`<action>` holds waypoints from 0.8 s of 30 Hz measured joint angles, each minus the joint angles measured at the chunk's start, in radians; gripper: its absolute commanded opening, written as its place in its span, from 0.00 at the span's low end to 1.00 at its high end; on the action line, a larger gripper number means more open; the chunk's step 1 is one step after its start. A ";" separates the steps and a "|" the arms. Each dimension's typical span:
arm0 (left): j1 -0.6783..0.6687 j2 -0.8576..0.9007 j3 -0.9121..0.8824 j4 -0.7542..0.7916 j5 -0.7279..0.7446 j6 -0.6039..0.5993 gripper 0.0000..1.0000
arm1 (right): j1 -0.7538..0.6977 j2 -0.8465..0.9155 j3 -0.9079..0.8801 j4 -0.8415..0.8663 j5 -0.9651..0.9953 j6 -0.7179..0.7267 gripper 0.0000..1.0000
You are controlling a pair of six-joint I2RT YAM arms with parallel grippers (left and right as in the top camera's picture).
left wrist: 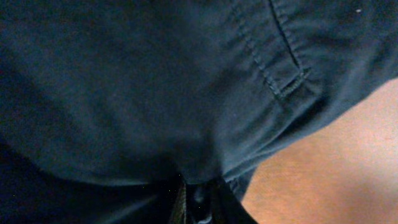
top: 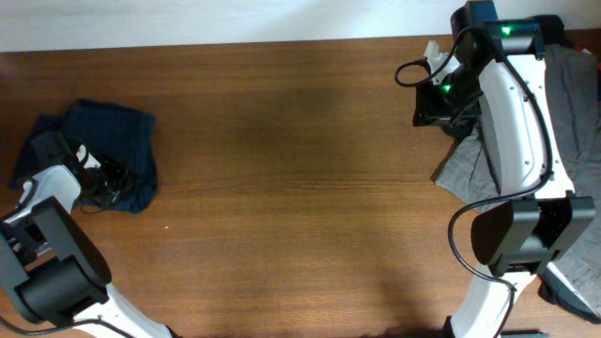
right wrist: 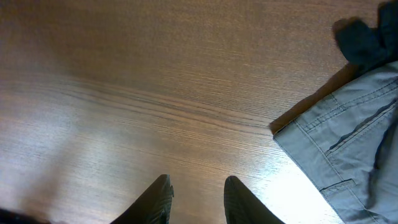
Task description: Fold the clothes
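navy garment (top: 113, 150): folded into a compact bundle at the left end of the table (top: 300, 169); pocket seam (left wrist: 283, 74) shows in the left wrist view.
left gripper (top: 99, 178): on the bundle's near edge. Jaws pressed close with navy fabric drawn in between, which reads as a pinch on the cloth.
grey garment (top: 573, 103): right end of table, partly under the right arm, loose and unfolded, one hemmed corner on bare wood.
right gripper (right wrist: 196, 198): over bare table at the far right, near the grey corner but not touching. Jaws spread, holding nothing.
dark scrap (right wrist: 364, 38): far right of table, touching the grey garment; can't tell what it is.
step (judged): navy garment already folded, getting it set straight at the table's left end.
doing it well: keep the layers together at an edge or corner. Drag low and slow so the bundle slides as one piece rather than unrolls.
risk: dragging a single layer would pull the fold open.
containers: none in view.
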 measured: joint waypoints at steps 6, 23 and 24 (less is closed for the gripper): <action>-0.003 0.007 -0.001 0.018 0.069 -0.046 0.22 | 0.000 0.000 0.000 -0.001 0.000 0.000 0.33; -0.150 -0.388 0.008 0.051 -0.085 0.240 0.99 | 0.000 0.000 0.000 0.048 -0.031 -0.008 0.92; -0.177 -0.398 0.015 0.049 -0.098 0.264 0.99 | 0.000 0.000 0.000 0.055 -0.043 -0.002 0.99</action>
